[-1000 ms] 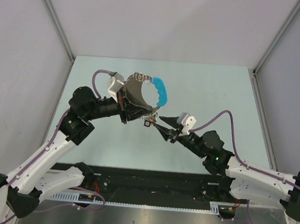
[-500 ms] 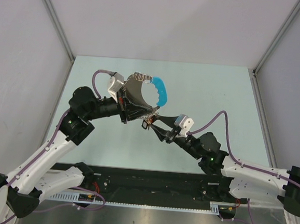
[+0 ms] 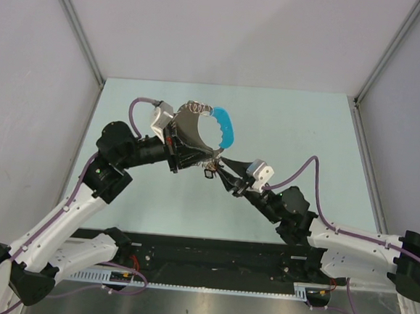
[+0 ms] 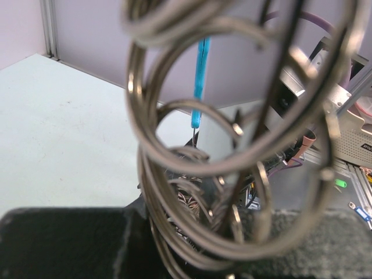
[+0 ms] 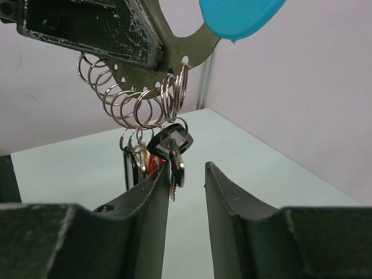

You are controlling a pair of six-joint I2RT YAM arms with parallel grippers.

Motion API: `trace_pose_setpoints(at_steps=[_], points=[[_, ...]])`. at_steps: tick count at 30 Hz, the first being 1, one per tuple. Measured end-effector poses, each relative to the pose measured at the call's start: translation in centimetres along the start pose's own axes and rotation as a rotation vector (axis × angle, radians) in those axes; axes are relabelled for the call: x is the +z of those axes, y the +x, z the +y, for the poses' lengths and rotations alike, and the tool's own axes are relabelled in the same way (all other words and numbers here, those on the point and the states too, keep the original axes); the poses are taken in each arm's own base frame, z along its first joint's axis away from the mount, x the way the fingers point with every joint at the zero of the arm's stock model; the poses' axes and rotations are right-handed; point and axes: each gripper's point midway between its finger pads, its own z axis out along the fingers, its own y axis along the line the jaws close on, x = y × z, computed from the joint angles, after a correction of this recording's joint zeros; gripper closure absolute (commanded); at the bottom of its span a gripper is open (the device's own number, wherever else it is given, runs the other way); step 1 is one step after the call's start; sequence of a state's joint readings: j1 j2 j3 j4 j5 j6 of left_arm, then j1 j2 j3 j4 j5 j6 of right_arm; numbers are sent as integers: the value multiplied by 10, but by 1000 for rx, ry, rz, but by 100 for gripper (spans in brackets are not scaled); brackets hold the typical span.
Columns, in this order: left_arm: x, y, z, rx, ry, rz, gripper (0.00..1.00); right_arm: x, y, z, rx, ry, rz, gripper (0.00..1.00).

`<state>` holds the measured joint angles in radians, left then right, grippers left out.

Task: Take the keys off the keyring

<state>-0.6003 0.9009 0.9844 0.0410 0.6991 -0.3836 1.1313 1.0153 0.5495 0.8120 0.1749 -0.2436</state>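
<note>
R claw (image 3: pixel 222 167) has edged in, jaws narrower but gapped, nothing gripped yet. Keys (image 5: pixel 170 145) dangle right at its tips. L claw (image 3: pixel 183 155) clamps keyring (image 3: pixel 197 130) above table (image 3: pixel 306 135) centre. Pinch looks imminent.

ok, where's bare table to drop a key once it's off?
Bare table right of the keyring, out to the right wall; the far strip behind it; the near patch along the black rail. Crowded at centre: keys hang by the right gripper.

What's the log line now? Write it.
left tool: shut on keyring, aloft | right tool: open, at keys | keys: on keyring
</note>
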Motion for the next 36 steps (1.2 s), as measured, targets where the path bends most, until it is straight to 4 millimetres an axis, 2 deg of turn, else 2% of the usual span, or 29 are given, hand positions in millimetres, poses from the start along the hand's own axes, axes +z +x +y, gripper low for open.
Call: trace_pose_setpoints(at_steps=[10, 15, 18, 24, 27, 29, 36], points=[[0, 0, 2, 0, -15, -1, 100, -2, 0, -2, -17, 5, 9, 50], [-1, 3, 6, 5, -34, 10, 100, -8, -12, 3, 18, -18, -12, 49], [-2, 4, 8, 6, -44, 10, 99, -10, -20, 4, 46, -19, -29, 49], [-2, 4, 9, 4, -49, 11, 100, -10, -21, 3, 64, -9, -31, 49], [-2, 4, 9, 3, -50, 12, 100, -8, -21, 1, 66, 2, -40, 55], [-2, 4, 8, 3, -49, 11, 100, -7, -20, -1, 66, 17, -41, 58], [-4, 2, 6, 9, -47, 4, 100, -2, -12, -3, 63, 45, -30, 59]])
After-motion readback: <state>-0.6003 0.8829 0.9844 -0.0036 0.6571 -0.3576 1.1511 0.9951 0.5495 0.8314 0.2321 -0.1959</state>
